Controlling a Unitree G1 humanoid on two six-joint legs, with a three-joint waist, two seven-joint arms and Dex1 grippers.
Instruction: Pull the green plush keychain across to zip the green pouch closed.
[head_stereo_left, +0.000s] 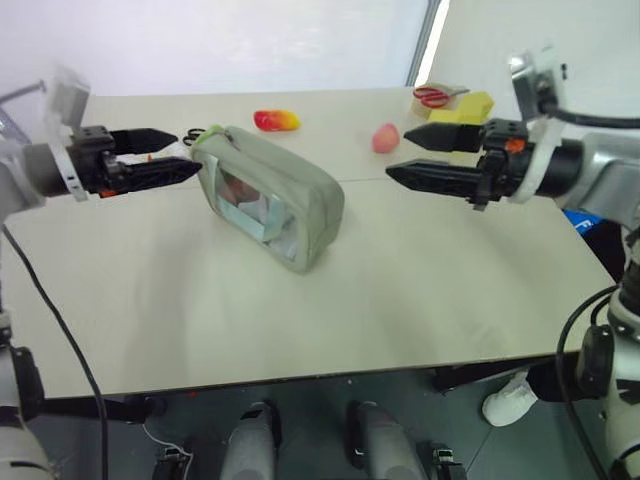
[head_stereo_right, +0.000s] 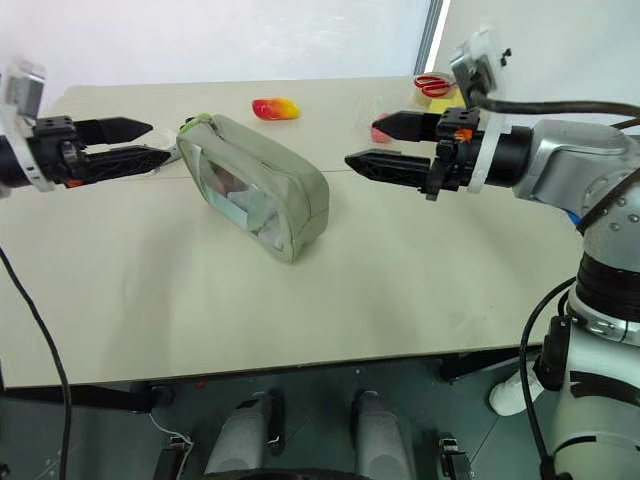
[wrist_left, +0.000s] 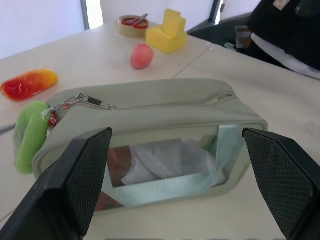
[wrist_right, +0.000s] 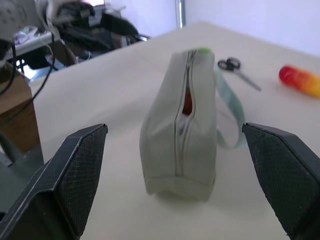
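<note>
- the left gripper (head_stereo_left: 182, 157) hovers above the table (head_stereo_left: 330, 310) with its two black fingers spread wide and nothing between them.
- just past its fingertips stands the green pouch (head_stereo_left: 272, 198), on edge with the clear window facing this gripper; pink and white contents show through the window.
- the green plush keychain (wrist_left: 29, 136) hangs at the pouch's end nearest the left gripper, clipped to the zipper pull, close to the fingertips but not touched.
- the right gripper (head_stereo_left: 412, 155) is likewise released, fingers wide apart and empty, hovering off the pouch's other end with a clear gap to it.
- seen from the right gripper, the zipper along the pouch's top gapes open, something red showing inside.
- beyond the right gripper lie a pink ball (head_stereo_left: 386, 138), a yellow block (head_stereo_left: 462, 108) and red scissors (head_stereo_left: 433, 96).
- a red-and-yellow toy (head_stereo_left: 276, 121) and black-handled scissors (wrist_right: 239, 71) lie on the table past the pouch.
</note>
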